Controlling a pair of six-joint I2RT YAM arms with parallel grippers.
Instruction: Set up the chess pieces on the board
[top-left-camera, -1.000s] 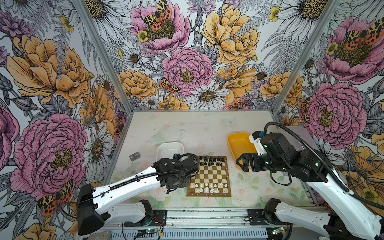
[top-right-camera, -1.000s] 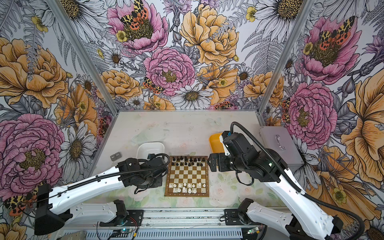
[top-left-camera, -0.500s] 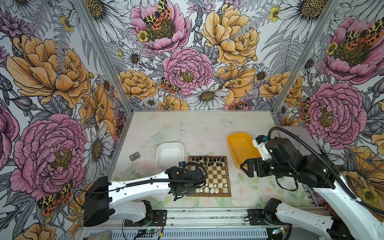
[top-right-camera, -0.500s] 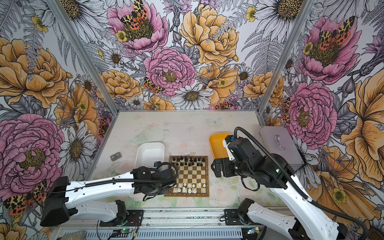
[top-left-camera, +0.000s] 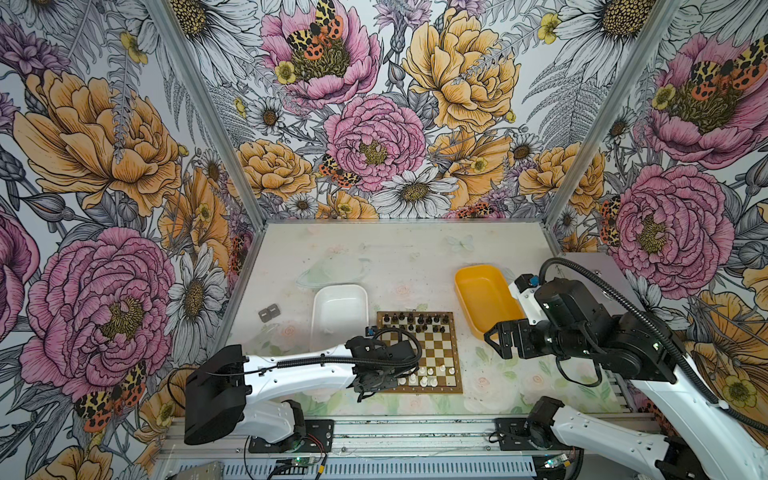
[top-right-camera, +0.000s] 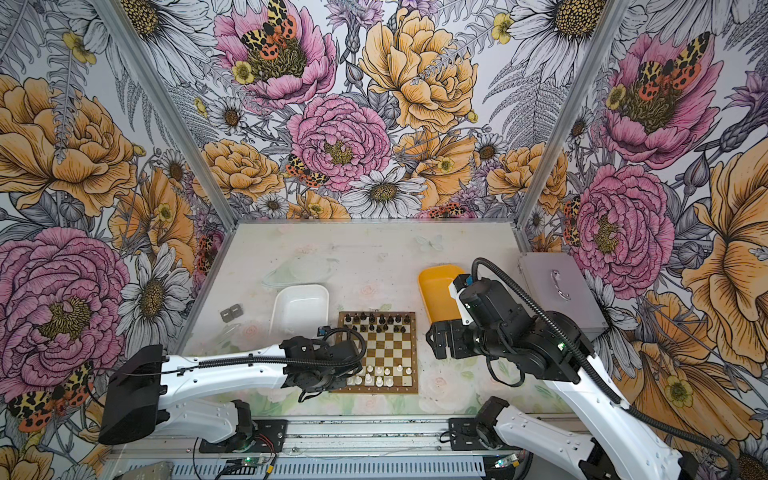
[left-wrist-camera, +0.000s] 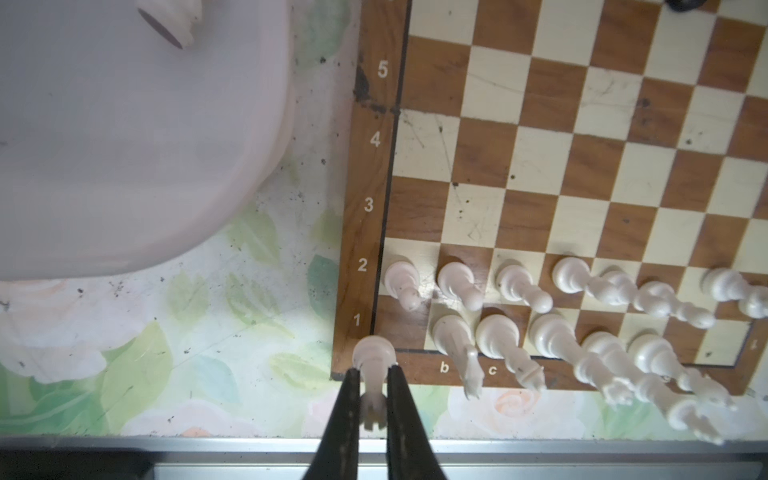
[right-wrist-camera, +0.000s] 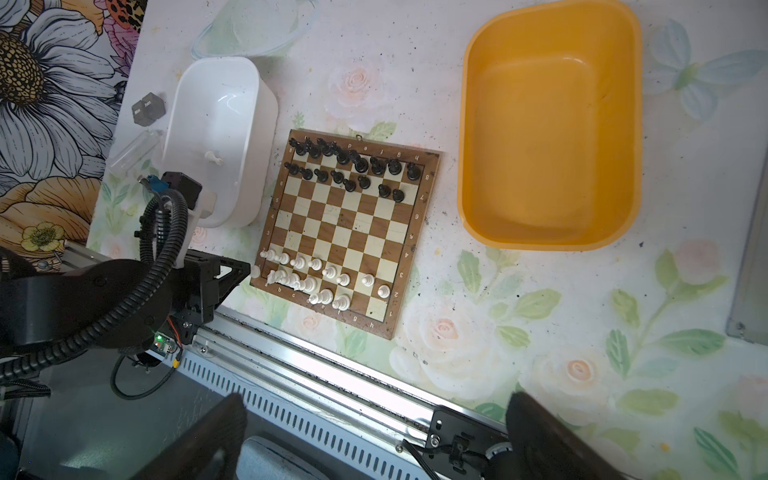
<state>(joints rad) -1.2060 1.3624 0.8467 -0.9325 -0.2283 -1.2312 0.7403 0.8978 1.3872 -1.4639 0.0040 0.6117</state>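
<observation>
Handling: board (top-left-camera: 432, 353) = stiff flat wood, light, prob slides if nudged. It sits right under L grip (left-wrist-camera: 373, 374) and well off to the side of R grip (top-left-camera: 493, 338). Black pcs (right-wrist-camera: 361, 164) fill the two rows at the board end far from L grip. White pcs (right-wrist-camera: 309, 284) stand in the two rows nearest it. All tiny hard plastic, v. light, glossy so likely slippery, narrow bases, tip easily.

L grip is pinched on a white rook (left-wrist-camera: 373, 353), fingers (left-wrist-camera: 350, 403) on the thin stem under the crown, base down, upright. Good hold pt imo: narrowest part, and the crown stops slip-through. R grip is spread wide, holding nothing.

Edges/room:
- White tray (left-wrist-camera: 124, 124) is off to one side of L grip, apart, w/ one spare white pc (left-wrist-camera: 170, 20) lying in it.
- Yellow tray (right-wrist-camera: 548, 124) is ahead of R grip, looks empty.
- Rook base hangs over the board's corner border by the "1" mark; can't tell if touching.
- Bare corner sq (left-wrist-camera: 401, 328) is just past the tips, inboard.
- Tight slot: pawn (left-wrist-camera: 401, 274) on one side, knight (left-wrist-camera: 453, 334) on the other. Release should be a small opening, else neighbours go over.
</observation>
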